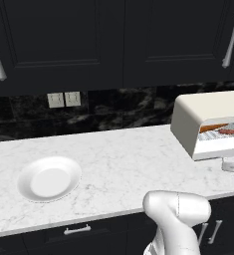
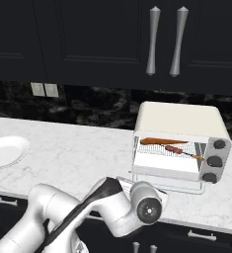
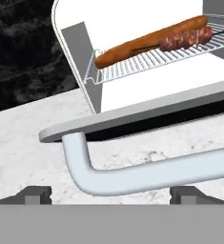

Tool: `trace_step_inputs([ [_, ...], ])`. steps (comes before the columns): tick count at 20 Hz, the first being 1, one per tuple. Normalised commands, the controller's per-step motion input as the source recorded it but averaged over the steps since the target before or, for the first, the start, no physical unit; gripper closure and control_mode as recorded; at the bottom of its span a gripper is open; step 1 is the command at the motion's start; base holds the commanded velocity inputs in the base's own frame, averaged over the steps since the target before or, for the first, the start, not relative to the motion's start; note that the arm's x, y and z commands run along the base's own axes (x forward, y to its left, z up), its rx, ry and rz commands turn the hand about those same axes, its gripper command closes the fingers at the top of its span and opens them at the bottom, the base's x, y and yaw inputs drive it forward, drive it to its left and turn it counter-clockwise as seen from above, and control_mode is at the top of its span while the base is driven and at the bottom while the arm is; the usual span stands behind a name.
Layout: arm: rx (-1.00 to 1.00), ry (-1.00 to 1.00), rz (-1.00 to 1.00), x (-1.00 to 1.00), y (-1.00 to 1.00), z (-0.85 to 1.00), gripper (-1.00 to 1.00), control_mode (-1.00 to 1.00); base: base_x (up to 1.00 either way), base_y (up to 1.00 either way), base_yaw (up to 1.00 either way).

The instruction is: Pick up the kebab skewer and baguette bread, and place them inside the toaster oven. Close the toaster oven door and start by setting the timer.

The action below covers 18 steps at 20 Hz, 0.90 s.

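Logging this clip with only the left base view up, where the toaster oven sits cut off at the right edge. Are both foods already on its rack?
Observer: Yes. The baguette bread and the kebab skewer both lie on the wire rack inside the toaster oven.
Operator: Is the door shut?
Observer: No. The toaster oven door hangs folded down, flat, in front of the opening.
Operator: Where's the gripper?
Observer: The gripper is open, just short of the door's silver bar handle, its fingertips spread on either side of the bar's bend.
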Motion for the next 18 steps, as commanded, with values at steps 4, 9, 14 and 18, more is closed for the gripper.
trace_step_inputs([
  [4,0.00,-0.14,-0.01,1.00,0.36,0.38,-1.00,-1.00,0.00,0.00,0.00],
  [9,-0.03,0.01,0.00,1.00,0.08,0.28,-1.00,-1.00,0.00,0.00,0.00],
  [14,-0.10,0.08,0.00,0.76,-0.04,0.09,-1.00,-1.00,0.00,0.00,0.00],
  [18,-0.16,0.05,0.00,0.28,0.00,-0.14,-1.00,-1.00,0.00,0.00,0.00],
])
